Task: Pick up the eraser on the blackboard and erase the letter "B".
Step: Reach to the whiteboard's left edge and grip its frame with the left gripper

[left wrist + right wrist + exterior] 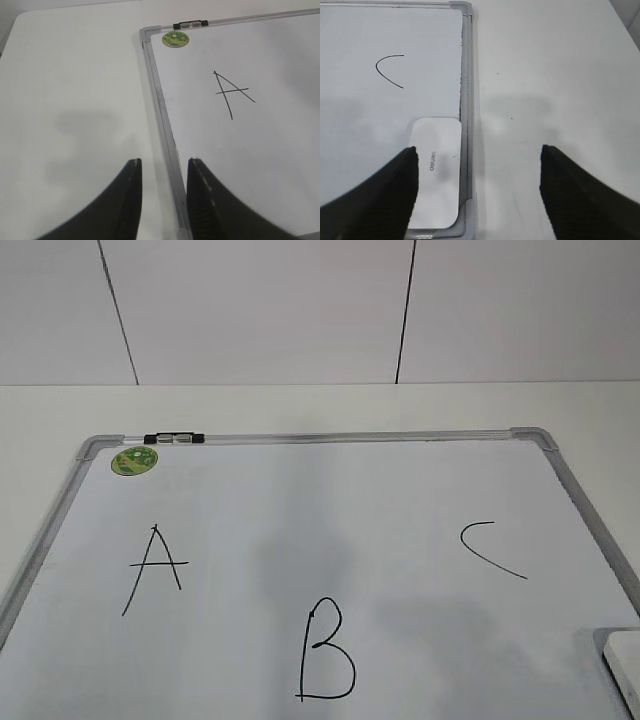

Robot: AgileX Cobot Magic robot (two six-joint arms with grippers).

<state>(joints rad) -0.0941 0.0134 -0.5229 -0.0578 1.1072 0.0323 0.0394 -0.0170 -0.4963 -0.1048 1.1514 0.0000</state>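
Observation:
The blackboard [330, 520] is a white board in a silver-grey frame, lying flat on the table. The black letter "B" [325, 650] is at its near middle, between "A" [155, 570] and "C" [490, 550]. The white eraser [437, 170] lies in the board's near right corner; only its edge shows in the exterior view [625, 660]. My right gripper [477, 150] is open above that corner, its left finger over the eraser's left side. My left gripper [164, 162] is open and empty above the board's left frame [162, 115]. Neither gripper shows in the exterior view.
A round green sticker [134, 460] and a black clip [175, 438] sit at the board's far left corner. White tabletop [75, 100] lies left of the board and also right of it [550, 75]. A white tiled wall [320, 310] stands behind.

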